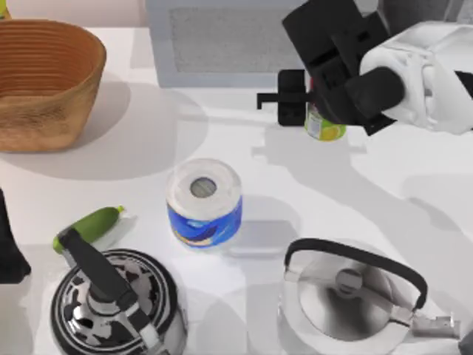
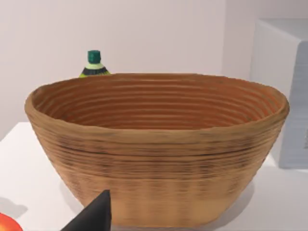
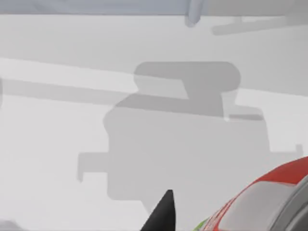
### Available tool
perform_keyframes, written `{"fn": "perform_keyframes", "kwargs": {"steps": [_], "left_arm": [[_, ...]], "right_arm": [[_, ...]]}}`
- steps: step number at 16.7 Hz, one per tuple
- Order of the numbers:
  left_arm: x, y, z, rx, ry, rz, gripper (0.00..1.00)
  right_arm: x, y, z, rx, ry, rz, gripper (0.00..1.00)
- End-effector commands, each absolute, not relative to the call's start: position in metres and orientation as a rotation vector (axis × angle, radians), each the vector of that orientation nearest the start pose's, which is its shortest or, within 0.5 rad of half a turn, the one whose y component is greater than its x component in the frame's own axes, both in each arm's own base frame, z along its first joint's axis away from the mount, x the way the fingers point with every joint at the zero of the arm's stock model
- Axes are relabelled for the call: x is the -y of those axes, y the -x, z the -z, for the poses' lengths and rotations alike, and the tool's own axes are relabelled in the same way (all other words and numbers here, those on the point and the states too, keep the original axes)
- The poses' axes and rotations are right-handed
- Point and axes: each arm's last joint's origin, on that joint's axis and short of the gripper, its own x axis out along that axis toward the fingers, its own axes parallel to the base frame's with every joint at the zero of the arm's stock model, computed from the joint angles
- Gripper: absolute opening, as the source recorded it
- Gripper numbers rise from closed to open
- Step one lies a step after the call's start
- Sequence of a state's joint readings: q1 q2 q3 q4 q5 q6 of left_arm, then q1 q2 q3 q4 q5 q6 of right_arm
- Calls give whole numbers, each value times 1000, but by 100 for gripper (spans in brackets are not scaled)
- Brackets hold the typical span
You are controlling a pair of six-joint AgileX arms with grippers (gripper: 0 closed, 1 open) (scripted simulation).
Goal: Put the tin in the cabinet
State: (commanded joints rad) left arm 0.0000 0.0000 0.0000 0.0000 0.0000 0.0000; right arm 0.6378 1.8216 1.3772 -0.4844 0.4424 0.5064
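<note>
Tin by cabinet, paper roll nr.

My right arm wears a smooth white shell with rounded, bulging segments, and a black rounded collar joins it to the wrist. My right gripper is all matte black: a blocky, angular housing with flat rectangular fingers and a thin black bar sticking out sideways. Its wrist camera catches one pointed black fingertip. My left arm shows as a dark black wedge at the table's left edge, with a similar black tip.
</note>
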Motion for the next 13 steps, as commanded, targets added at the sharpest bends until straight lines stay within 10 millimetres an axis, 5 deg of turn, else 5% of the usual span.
{"fn": "perform_keyframes", "kwargs": {"steps": [3, 8, 13], "left_arm": [[1, -106, -160, 0, 0, 0, 100], [1, -106, -160, 0, 0, 0, 100], [1, -106, -160, 0, 0, 0, 100]], "right_arm": [[-225, -321, -248, -793, -3, 9, 0], [-224, -320, -249, -787, -7, 3, 0], [-191, -293, -281, -660, -62, -84, 0]]}}
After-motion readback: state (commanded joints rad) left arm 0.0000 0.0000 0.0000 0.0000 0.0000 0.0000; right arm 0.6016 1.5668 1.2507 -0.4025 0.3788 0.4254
